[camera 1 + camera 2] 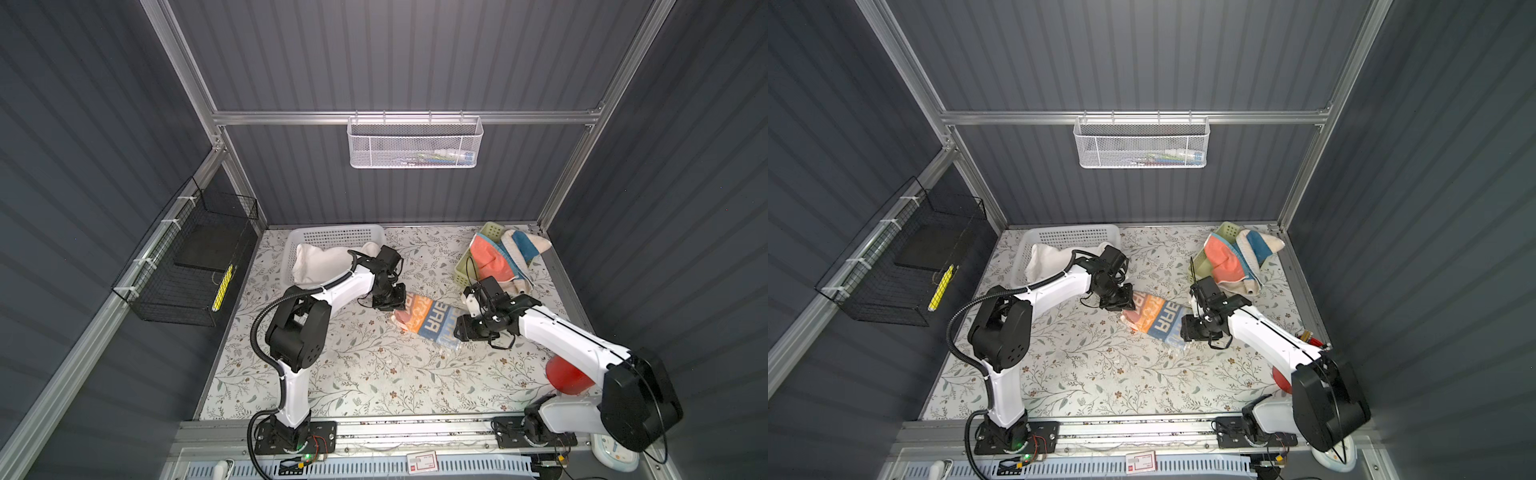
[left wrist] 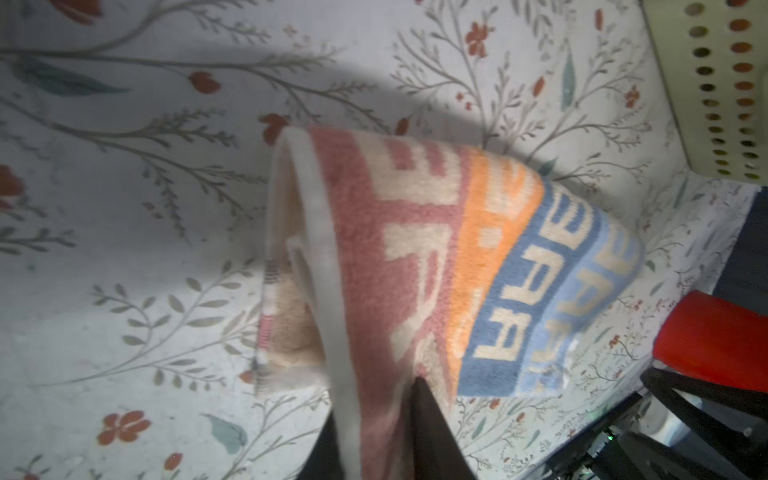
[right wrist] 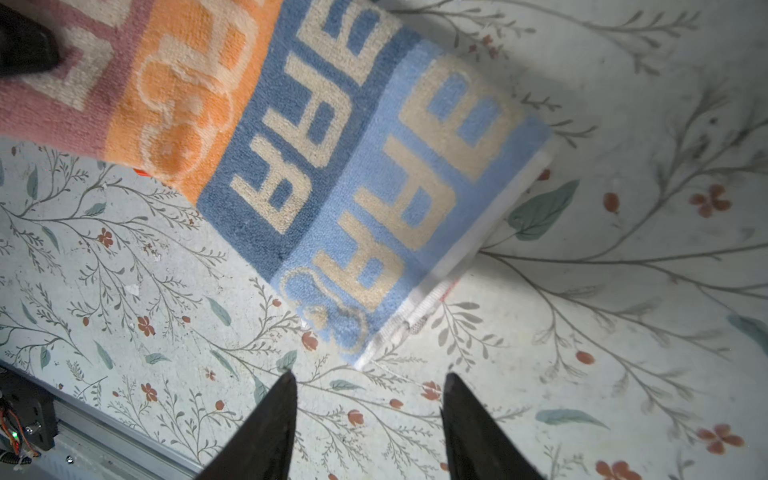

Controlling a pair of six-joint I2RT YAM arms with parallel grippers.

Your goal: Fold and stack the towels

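The folded terry towel [image 1: 424, 325] with pink, orange and blue lettered bands lies mid-desk on the flower-patterned covering [image 1: 353, 374], pink end raised. The left jaws grasp that end by its white hem; the right jaws hang released, empty, just short of the pale-blue end. So thin a hold may slip, and lifting one-sided could let the inner layers spill open.

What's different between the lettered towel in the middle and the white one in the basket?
The lettered towel has pink, orange and blue bands; the white towel is plain. The lettered towel lies folded on the flowered table covering; the white towel sits bunched in the white basket. The left gripper pinches the lettered towel's edge; no gripper holds the white towel. Both are soft terry cloths.
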